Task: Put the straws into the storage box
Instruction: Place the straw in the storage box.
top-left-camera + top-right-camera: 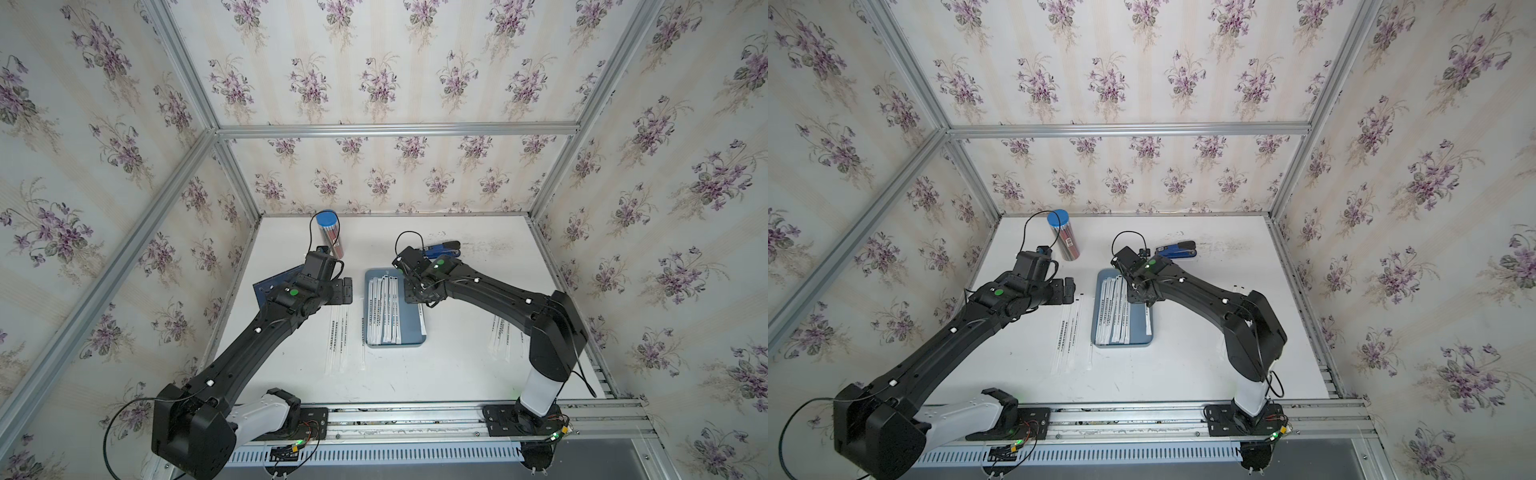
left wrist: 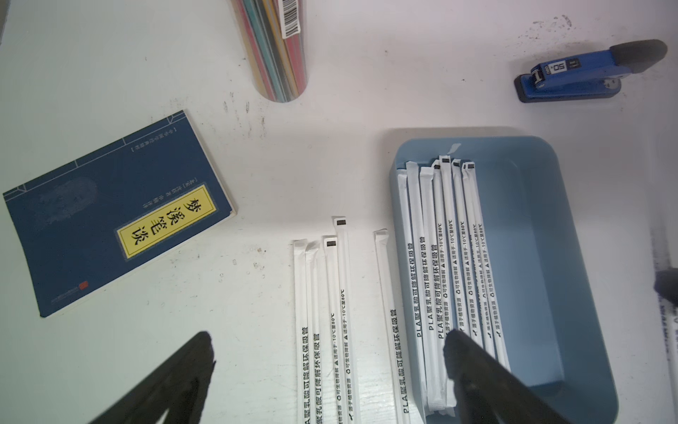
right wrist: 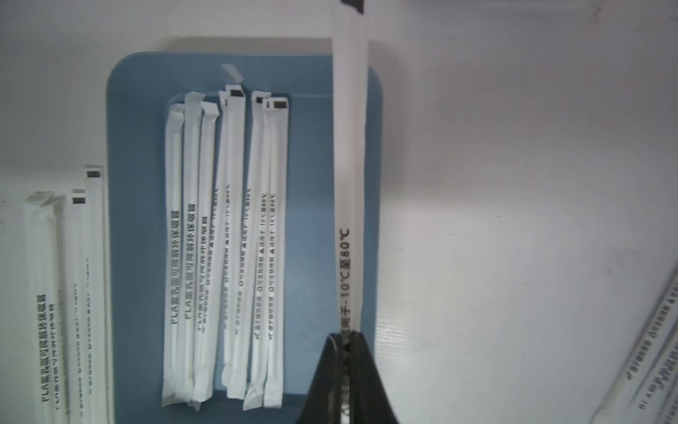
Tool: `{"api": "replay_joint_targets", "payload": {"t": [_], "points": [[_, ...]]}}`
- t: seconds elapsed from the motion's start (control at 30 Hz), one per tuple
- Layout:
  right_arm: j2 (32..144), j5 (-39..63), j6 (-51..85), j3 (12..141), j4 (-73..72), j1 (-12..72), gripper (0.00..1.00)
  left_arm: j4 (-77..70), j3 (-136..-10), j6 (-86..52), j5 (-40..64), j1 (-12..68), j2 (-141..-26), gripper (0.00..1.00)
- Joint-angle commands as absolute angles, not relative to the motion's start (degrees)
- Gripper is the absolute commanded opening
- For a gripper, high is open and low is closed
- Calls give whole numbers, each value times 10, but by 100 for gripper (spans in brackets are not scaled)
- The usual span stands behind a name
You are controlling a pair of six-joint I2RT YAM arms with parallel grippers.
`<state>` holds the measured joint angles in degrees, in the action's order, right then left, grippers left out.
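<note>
1. Right gripper (image 3: 345, 336) clamped shut on one long white paper-wrapped straw (image 3: 350, 147), jutting straight ahead of the fingertips.
2. Shallow grey-blue plastic storage box (image 3: 312, 220) directly under that grip, held straw above its long rim; several more straws (image 3: 227, 220) lying lengthwise inside, off to one side.
3. Left gripper (image 2: 327, 333) spread wide, holding nothing, above loose straws (image 2: 301, 293) on white table (image 2: 330, 165), box just beside.

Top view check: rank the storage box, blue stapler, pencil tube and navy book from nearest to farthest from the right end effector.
1. storage box: directly below the right end effector and its held straw.
2. blue stapler: just beyond, toward the back wall.
3. pencil tube: back of the table, robot's left side.
4. navy book: farthest, at the left edge, partly covered.
</note>
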<state>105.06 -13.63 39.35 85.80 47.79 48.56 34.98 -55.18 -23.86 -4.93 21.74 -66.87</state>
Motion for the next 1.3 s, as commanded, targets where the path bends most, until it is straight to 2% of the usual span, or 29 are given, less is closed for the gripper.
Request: {"api": "replay_joint_targets", "payload": {"t": [0.0, 0.17, 0.4, 0.9, 1.1, 1.27], "points": [[1092, -115, 419, 895, 479, 503, 9, 341, -542, -258, -35, 207, -656, 98], [1160, -123, 420, 936, 478, 519, 9, 333, -533, -253, -9, 191, -662, 97], [1202, -144, 431, 927, 450, 518, 9, 326, -521, -251, 6, 180, -657, 97], [1217, -147, 440, 896, 424, 518, 11, 330, -517, -251, 6, 179, -657, 97], [1204, -143, 442, 905, 433, 518, 16, 343, -519, -260, -2, 175, -656, 91], [1178, -148, 440, 922, 459, 516, 20, 369, -515, -278, -20, 164, -651, 80]]}}
